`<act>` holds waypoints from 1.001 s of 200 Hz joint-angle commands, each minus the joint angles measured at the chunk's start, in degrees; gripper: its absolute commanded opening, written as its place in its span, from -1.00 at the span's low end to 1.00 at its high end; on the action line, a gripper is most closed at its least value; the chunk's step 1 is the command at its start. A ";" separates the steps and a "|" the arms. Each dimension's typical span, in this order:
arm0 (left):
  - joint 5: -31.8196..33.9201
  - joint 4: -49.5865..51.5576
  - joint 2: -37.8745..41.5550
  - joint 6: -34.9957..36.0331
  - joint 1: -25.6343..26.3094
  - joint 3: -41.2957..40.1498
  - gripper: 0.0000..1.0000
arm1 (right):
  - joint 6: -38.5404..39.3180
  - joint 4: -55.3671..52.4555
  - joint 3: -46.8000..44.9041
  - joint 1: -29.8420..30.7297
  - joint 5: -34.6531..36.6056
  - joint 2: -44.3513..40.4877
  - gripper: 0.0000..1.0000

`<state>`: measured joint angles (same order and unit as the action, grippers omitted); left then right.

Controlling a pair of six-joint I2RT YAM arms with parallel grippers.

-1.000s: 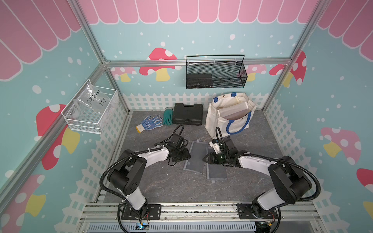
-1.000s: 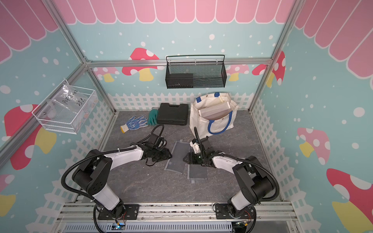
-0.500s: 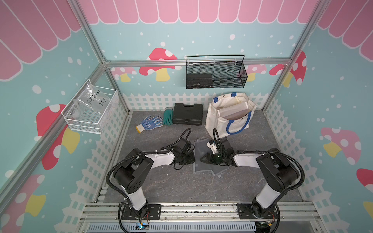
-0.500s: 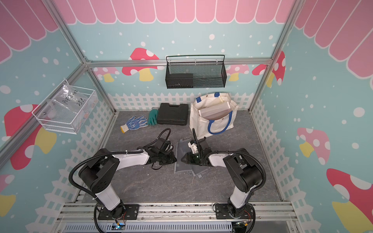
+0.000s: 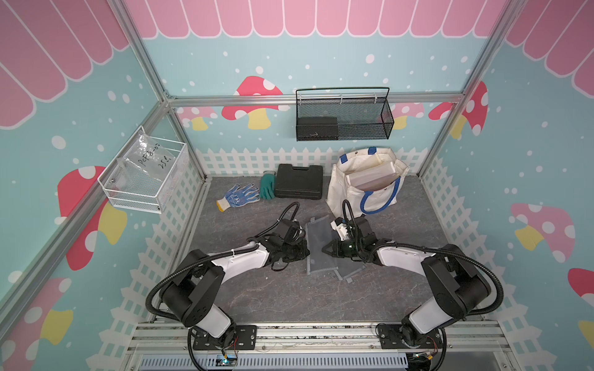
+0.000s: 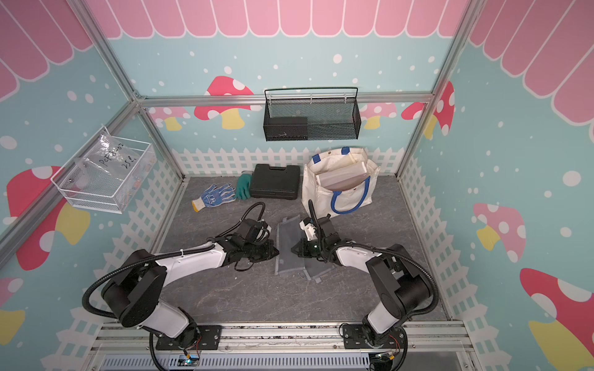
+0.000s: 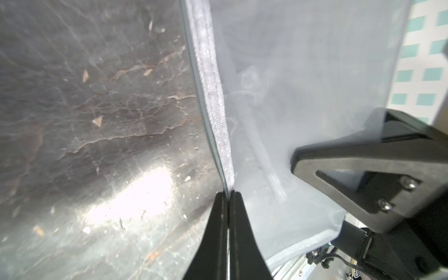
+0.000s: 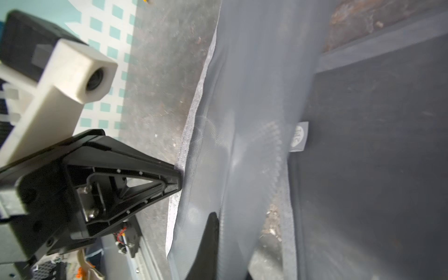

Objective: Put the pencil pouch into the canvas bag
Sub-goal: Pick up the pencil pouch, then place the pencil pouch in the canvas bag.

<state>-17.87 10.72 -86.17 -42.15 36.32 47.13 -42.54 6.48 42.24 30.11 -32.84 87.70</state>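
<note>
Both grippers have closed in since 1 second ago. Left gripper (image 7: 228, 194) pinches pencil pouch (image 5: 316, 237) seam; right gripper (image 5: 324, 250) clamps a fold in the middle of its face. Pouch: held just above bench (image 5: 289, 295), between the 2, near canvas bag (image 5: 348, 192), outside it.

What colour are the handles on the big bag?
Blue handles on a cream-white canvas bag, clearest in both top views.

Handwritten "PCF8-02" and "25e." on plastic bag (image 5: 144, 157)
</note>
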 commanded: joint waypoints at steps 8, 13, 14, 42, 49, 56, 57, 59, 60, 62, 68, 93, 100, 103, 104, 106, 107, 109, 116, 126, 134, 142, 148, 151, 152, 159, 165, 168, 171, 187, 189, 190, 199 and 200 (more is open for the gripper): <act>1.06 6.33 5.49 2.29 0.09 1.07 -0.18 | 0.68 -5.40 4.68 0.39 1.91 -7.42 -1.00; 1.64 7.15 6.32 2.40 -0.01 1.19 -0.05 | 0.56 -5.95 5.30 0.37 2.41 -8.88 -1.00; 1.76 7.27 6.52 2.41 -0.06 1.20 -0.03 | 0.54 -6.04 5.48 0.38 2.51 -9.13 -1.00; 4.40 10.60 10.31 2.94 -1.40 1.29 0.19 | 0.55 -10.81 10.43 0.37 6.04 -14.99 -1.00; 5.04 11.12 11.09 3.00 -1.82 1.13 0.20 | 0.57 -11.89 11.80 0.36 6.76 -15.85 -1.00; 5.21 11.37 11.65 3.16 -2.28 0.97 0.20 | 0.40 -12.63 13.21 0.39 7.37 -16.59 -1.00; 5.25 11.40 11.69 3.19 -2.33 0.95 0.20 | 0.34 -12.72 13.39 0.39 7.45 -16.68 -1.00; 5.29 11.49 11.87 3.21 -2.44 0.90 0.20 | 0.29 -12.87 13.81 0.32 7.62 -16.86 -1.00; 5.29 11.54 11.93 3.26 -2.55 0.88 0.20 | 0.23 -12.97 14.00 0.31 7.75 -16.90 -1.00; 5.36 11.61 12.04 3.29 -2.63 0.82 0.20 | 0.13 -13.05 14.36 0.35 7.87 -17.14 -1.00; 5.36 11.92 12.19 3.63 -2.93 0.85 0.20 | -0.14 -13.39 15.59 0.35 8.41 -17.53 -1.00; 6.15 13.49 12.19 4.70 -3.24 1.47 0.20 | -1.19 -15.00 21.46 0.25 12.43 -18.59 -1.00; 6.12 13.54 12.34 4.80 -3.27 1.64 0.20 | -1.54 -15.58 22.90 0.18 14.38 -18.85 -1.00; 6.16 13.54 12.39 4.80 -3.26 1.72 0.20 | -1.76 -15.74 23.46 0.07 15.13 -19.03 -1.00; 6.17 13.54 12.41 4.80 -3.22 1.73 0.20 | -1.84 -15.77 23.66 0.05 15.46 -19.09 -1.00; 6.18 13.52 12.49 4.80 -3.23 1.80 0.20 | -1.97 -15.83 23.92 -0.05 15.97 -19.24 -1.00; 6.18 13.53 12.50 4.80 -3.25 1.81 0.20 | -2.08 -15.86 24.11 -0.09 16.28 -19.28 -1.00; 6.24 13.49 12.56 4.82 -3.26 1.82 0.20 | -2.32 -15.97 24.40 -0.30 16.86 -19.40 -1.00; 6.43 13.54 12.75 4.67 -3.24 1.89 0.20 | -3.13 -16.11 25.25 -0.89 18.63 -19.74 -1.00; 6.52 13.54 13.05 4.54 -3.23 2.00 0.20 | -4.38 -16.07 26.27 -2.36 20.65 -20.27 -1.00; 6.64 13.56 13.20 4.40 -3.22 2.08 0.20 | -5.51 -16.15 26.93 -3.91 22.06 -20.61 -1.00; 6.62 13.58 13.46 4.36 -3.23 2.15 0.20 | -6.78 -16.06 27.51 -5.85 22.95 -20.88 -1.00; 6.62 13.52 13.63 4.27 -3.23 2.17 0.20 | -8.01 -15.93 27.78 -7.51 23.33 -20.95 -1.00; 6.57 13.55 13.78 4.27 -3.21 2.14 0.20 | -8.61 -15.96 27.88 -8.40 23.37 -20.94 -1.00; 6.60 13.54 13.81 4.27 -3.19 2.11 0.20 | -8.83 -15.92 27.93 -8.66 23.36 -20.97 -1.00; 6.68 13.49 14.07 4.30 -3.23 2.08 0.20 | -10.23 -15.82 28.14 -10.91 23.40 -20.86 -1.00; 6.75 13.63 14.31 4.36 -3.24 2.08 0.20 | -11.26 -15.80 28.37 -12.67 23.48 -20.67 -1.00; 6.70 13.68 14.42 4.40 -3.23 2.08 0.20 | -11.72 -15.84 28.48 -13.50 23.65 -20.60 -1.00; 6.73 13.65 14.60 4.40 -3.19 2.08 0.20 | -12.07 -15.81 28.60 -14.21 24.01 -20.49 -1.00; 6.79 13.87 15.19 4.44 -3.24 2.08 0.20 | -13.10 -15.63 29.75 -17.28 26.72 -19.51 -1.00; 6.82 13.88 15.23 4.45 -3.19 2.08 0.20 | -13.27 -15.58 29.99 -17.63 26.96 -19.28 -1.00; 6.85 13.89 15.28 4.45 -3.19 2.04 0.20 | -13.36 -15.56 30.04 -17.80 27.09 -19.17 -1.00; 6.82 13.98 15.63 4.36 -3.21 1.90 0.20 | -14.32 -14.76 30.74 -19.50 27.21 -17.89 -1.00; 6.81 14.02 15.65 4.41 -3.20 1.90 0.20 | -14.41 -14.62 30.81 -19.71 27.17 -17.73 -1.00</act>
<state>-12.12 23.83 -72.07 -38.72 33.36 47.48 -52.60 -8.84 70.41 13.28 -9.17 67.99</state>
